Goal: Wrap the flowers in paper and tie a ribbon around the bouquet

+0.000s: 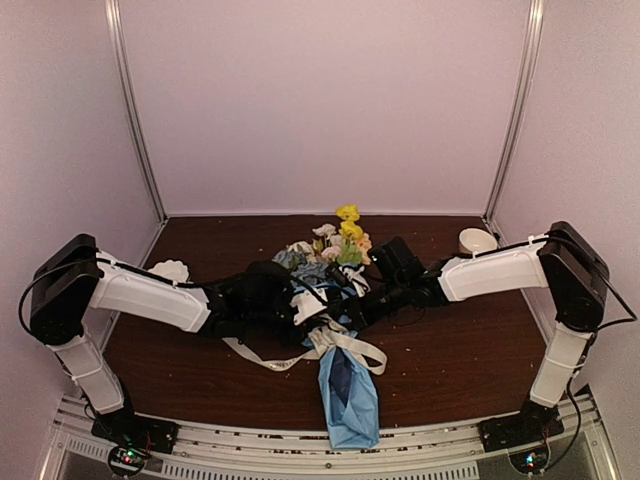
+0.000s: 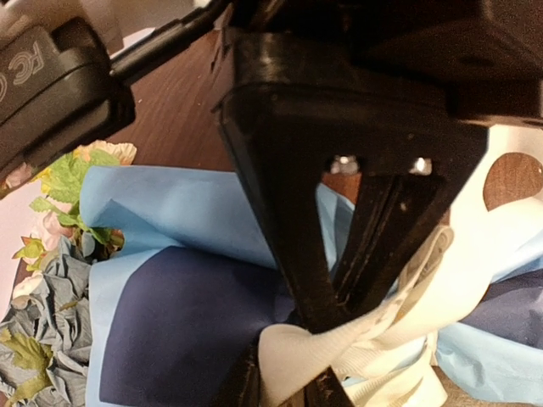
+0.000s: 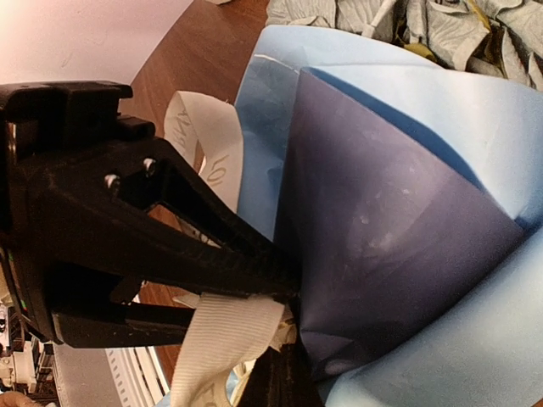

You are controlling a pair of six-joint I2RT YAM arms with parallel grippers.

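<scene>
The bouquet lies in the middle of the table, its flowers (image 1: 345, 235) pointing to the back and its light-blue paper (image 1: 350, 400) cone reaching the near edge. The cream ribbon (image 1: 350, 345) crosses the cone's middle, with loose tails on the table. Both grippers meet there. In the left wrist view my left gripper (image 2: 335, 318) is shut on a fold of ribbon (image 2: 314, 360) above the navy paper (image 2: 170, 331), with leaves and flowers (image 2: 68, 182) at left. My right gripper (image 3: 288, 297) is shut on the ribbon (image 3: 225, 335) against the paper (image 3: 399, 212).
A white scalloped bowl (image 1: 477, 241) stands at the back right by the right forearm. A white ruffled thing (image 1: 170, 270) lies at the left by the left arm. The brown table (image 1: 470, 350) ends at a metal rail in front.
</scene>
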